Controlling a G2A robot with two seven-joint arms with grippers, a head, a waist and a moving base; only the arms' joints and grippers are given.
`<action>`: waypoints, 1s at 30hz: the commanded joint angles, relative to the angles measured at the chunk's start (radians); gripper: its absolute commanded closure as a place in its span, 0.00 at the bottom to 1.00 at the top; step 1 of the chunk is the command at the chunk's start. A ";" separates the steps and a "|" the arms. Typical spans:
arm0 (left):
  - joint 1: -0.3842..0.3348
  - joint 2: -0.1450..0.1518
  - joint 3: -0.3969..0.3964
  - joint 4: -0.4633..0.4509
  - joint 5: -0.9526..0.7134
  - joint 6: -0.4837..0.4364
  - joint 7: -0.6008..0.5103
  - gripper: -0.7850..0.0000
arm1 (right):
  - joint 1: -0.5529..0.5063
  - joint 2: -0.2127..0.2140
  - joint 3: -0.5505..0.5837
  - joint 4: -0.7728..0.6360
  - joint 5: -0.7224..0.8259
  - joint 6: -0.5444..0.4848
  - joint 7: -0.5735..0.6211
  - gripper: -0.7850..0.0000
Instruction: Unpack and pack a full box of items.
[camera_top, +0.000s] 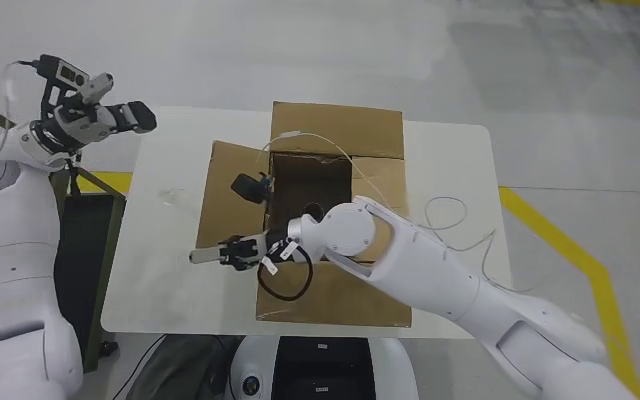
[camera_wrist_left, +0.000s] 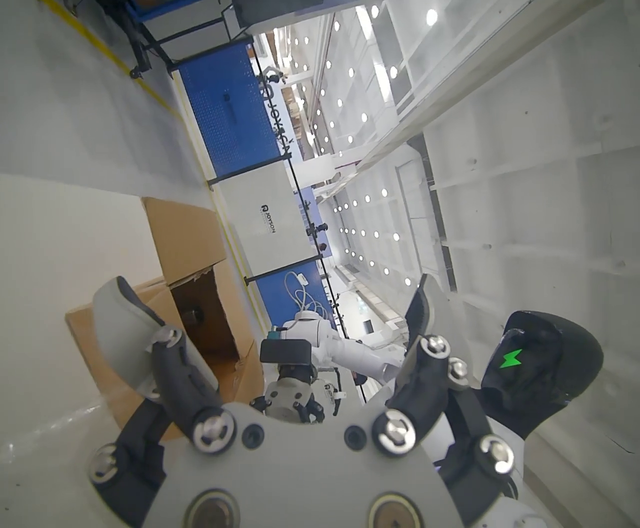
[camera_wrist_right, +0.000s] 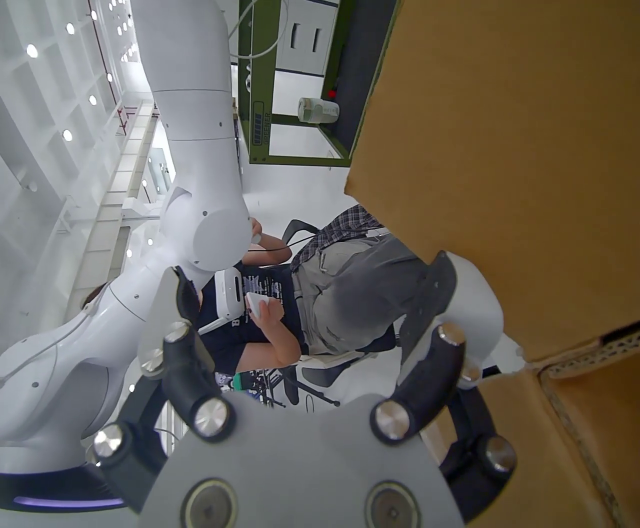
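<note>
An open cardboard box (camera_top: 340, 130) stands on the white table (camera_top: 160, 260) with all its flaps folded outward. Its inside is dark, and I cannot make out any contents. My right arm reaches across the box from the near right. My right gripper (camera_top: 202, 257) hovers over the edge of the box's left flap (camera_top: 225, 195), pointing left. In the right wrist view this gripper (camera_wrist_right: 307, 270) is open and holds nothing, with the brown flap (camera_wrist_right: 500, 150) right beside one finger (camera_wrist_right: 440, 290). My left gripper (camera_top: 145, 118) is raised beyond the table's far left corner, open (camera_wrist_left: 270, 285) and holding nothing. It faces the box (camera_wrist_left: 185, 235).
My right wrist camera, a small black block (camera_top: 250, 187) with a thin white cable, is above the left rim of the box opening. More white cable (camera_top: 450, 215) loops over the table to the right of the box. A dark green cart (camera_top: 85, 250) stands against the table's left side.
</note>
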 joint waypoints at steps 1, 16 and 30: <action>-0.004 -0.004 0.035 -0.014 0.003 0.012 -0.002 0.00 | 0.001 -0.006 -0.001 0.005 -0.006 0.002 0.003 0.00; -0.073 -0.046 0.292 0.071 0.023 0.030 0.021 0.00 | -0.032 -0.030 0.023 0.027 -0.041 -0.006 0.035 0.00; -0.132 -0.064 0.389 0.227 0.084 0.037 0.049 0.00 | -0.192 0.049 0.216 -0.182 -0.171 0.027 0.029 0.00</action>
